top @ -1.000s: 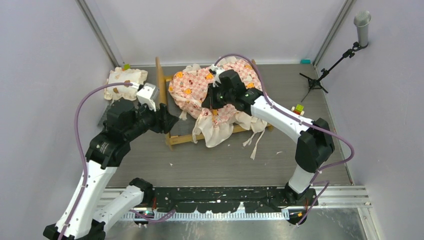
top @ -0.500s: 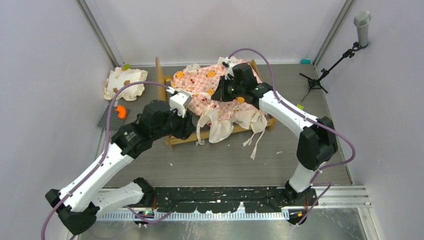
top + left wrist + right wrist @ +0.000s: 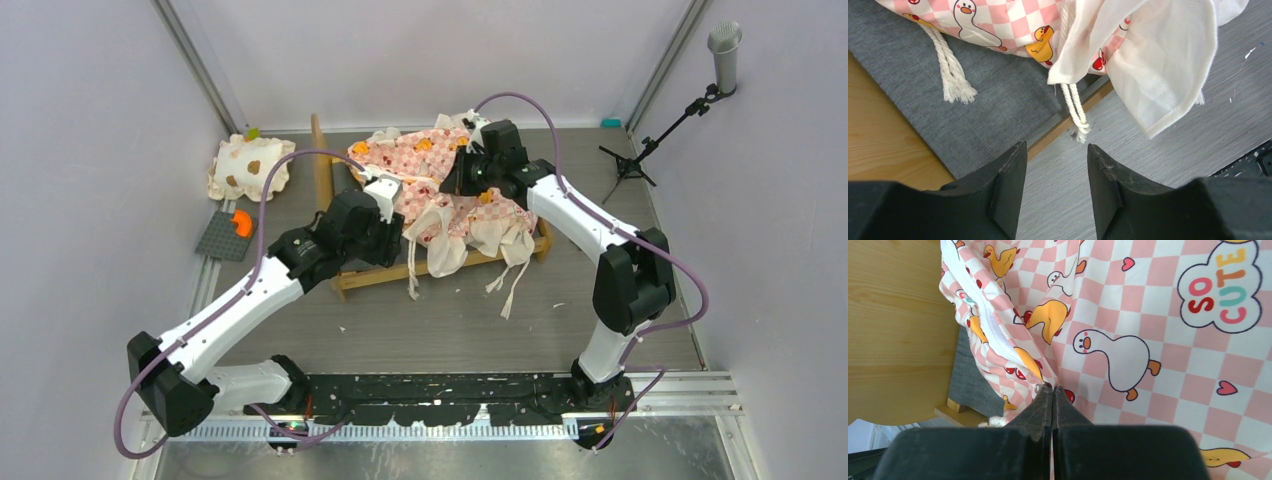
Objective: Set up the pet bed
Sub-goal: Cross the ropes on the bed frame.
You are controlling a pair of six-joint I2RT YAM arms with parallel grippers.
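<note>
Pet bed (image 3: 878,145) centre-far on tabletop (image 3: 450,330), mattress (image 3: 420,165) skewed, hanging over near side. Right end effector (image 3: 1052,390) clamped on mattress fabric; left end effector (image 3: 1056,150) apart, empty. Risk: thin pinch slips, or tug drags whole bed.

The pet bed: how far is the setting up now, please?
Done: the mattress lies on the frame, rumpled and overhanging. In hand: right claw pinches its fabric; left claw hovers open. Left: smoothing it; the pillow sits beside the frame.
</note>
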